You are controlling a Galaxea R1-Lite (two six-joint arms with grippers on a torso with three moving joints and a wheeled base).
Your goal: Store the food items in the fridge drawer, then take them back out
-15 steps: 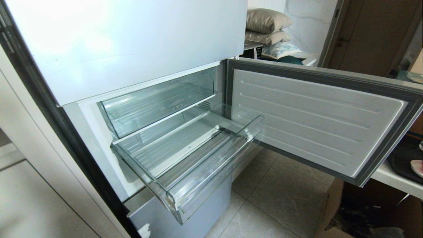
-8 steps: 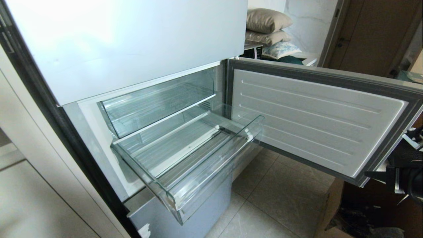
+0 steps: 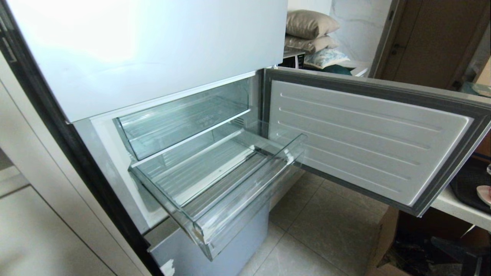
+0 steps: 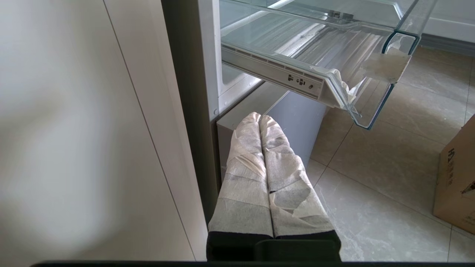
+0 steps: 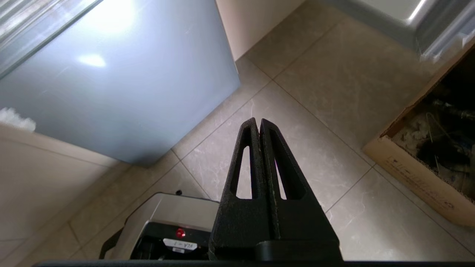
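Note:
The fridge drawer (image 3: 245, 216) is pulled out of the pale blue-grey fridge and holds nothing; its clear front corner (image 4: 374, 96) also shows in the left wrist view. The food items are out of view. My left gripper (image 4: 259, 116), its fingers wrapped in white tape, is shut and empty. It hangs low beside the fridge, below the drawer. My right gripper (image 5: 258, 120) is shut on nothing and hangs over the floor tiles in front of the fridge's lower panel (image 5: 111, 85). A dark blur of my right arm (image 3: 470, 255) shows at the head view's lower right corner.
The lower fridge door (image 3: 364, 142) stands swung open to the right. A second clear bin (image 3: 184, 122) sits pushed in above the drawer. An open cardboard box (image 5: 426, 181) stands on the floor at the right, under a white counter (image 3: 456, 209). My own base (image 5: 167, 218) is below the right gripper.
My right arm rose into the head view's right edge half a second ago and has since dropped to the lower right corner. Drawer, door and left arm have not moved.

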